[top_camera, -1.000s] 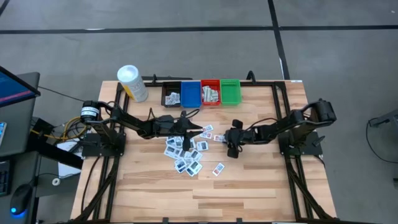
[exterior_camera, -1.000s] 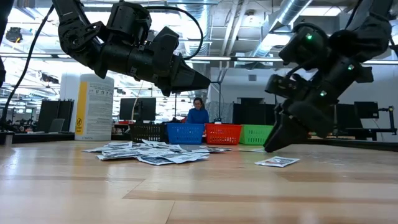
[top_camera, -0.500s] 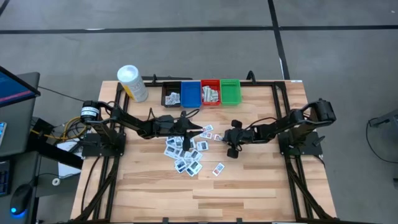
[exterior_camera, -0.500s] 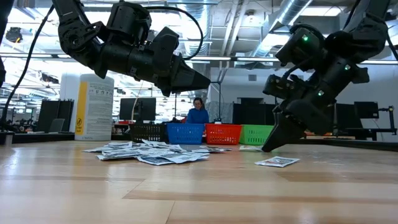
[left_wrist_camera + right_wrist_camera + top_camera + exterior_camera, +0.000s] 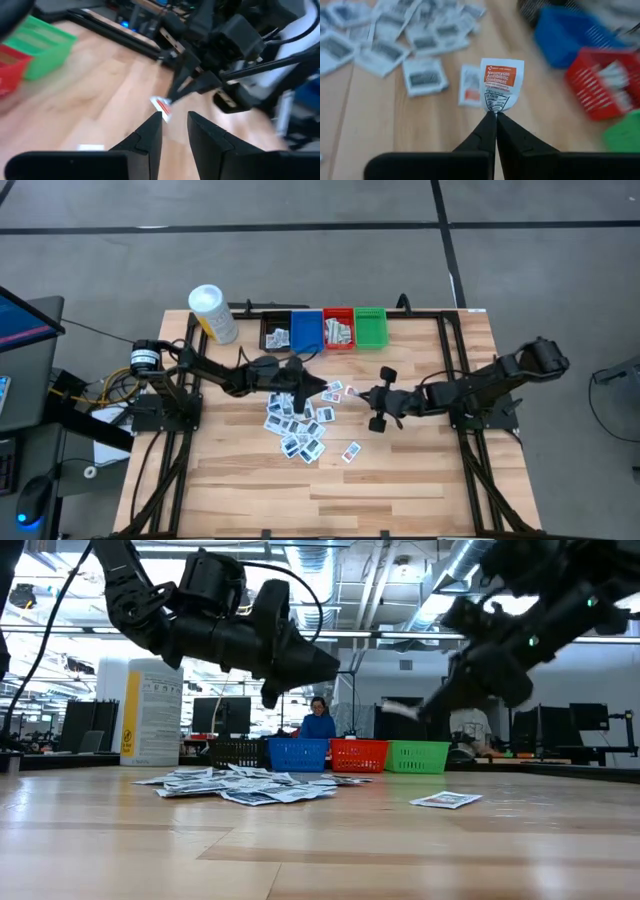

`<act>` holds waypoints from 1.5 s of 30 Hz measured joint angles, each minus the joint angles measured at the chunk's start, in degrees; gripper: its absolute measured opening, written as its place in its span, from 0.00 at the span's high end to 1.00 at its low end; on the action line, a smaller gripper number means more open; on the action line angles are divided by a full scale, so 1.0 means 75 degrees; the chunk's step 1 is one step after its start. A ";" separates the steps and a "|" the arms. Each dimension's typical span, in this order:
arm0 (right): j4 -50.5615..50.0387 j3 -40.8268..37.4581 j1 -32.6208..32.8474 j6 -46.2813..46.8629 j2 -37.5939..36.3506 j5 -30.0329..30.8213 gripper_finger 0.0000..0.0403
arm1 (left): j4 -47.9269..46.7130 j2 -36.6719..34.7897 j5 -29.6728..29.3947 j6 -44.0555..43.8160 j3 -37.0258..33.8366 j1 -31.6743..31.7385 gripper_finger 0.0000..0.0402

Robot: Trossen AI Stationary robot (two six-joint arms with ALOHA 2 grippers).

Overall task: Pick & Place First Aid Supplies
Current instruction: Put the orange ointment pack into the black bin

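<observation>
My right gripper point(image 5: 362, 393) is shut on one small white packet with an orange-red label point(image 5: 501, 85), held in the air over the table's middle, right of the pile. The other first aid supplies, many flat white packets point(image 5: 296, 426), lie scattered on the wood. One more packet point(image 5: 351, 451) lies alone nearer the front edge. My left gripper point(image 5: 174, 117) hovers open above the pile's far right part, pointing at the right gripper, with nothing between its fingers. My right gripper pinches the packet's bottom edge point(image 5: 492, 110) between its two fingertips. The fingers come from the table's right, slanting a little downward. The packet sticks out beyond the fingertips point(image 5: 400, 710), printed face toward the wrist camera, lifted clear of the table.
Black point(image 5: 275, 333), blue point(image 5: 306, 330), red point(image 5: 338, 330) and green point(image 5: 370, 327) bins stand in a row at the far edge; the black and red ones hold packets. A white container with a yellow-striped label point(image 5: 212, 313) stands at the far left. The near half of the table is bare wood.
My right gripper stood with its fingertips down on the table right of the pile; it has taken hold of the orange-labelled packet and risen with it, tipping closer to level. My left gripper has rolled about its own axis while staying above the pile.
</observation>
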 joint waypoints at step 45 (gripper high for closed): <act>-0.0412 0.2040 0.0326 -0.1943 0.0903 0.1277 1.00 | 0.0106 0.0000 0.0179 -0.0585 0.0413 -0.0202 0.77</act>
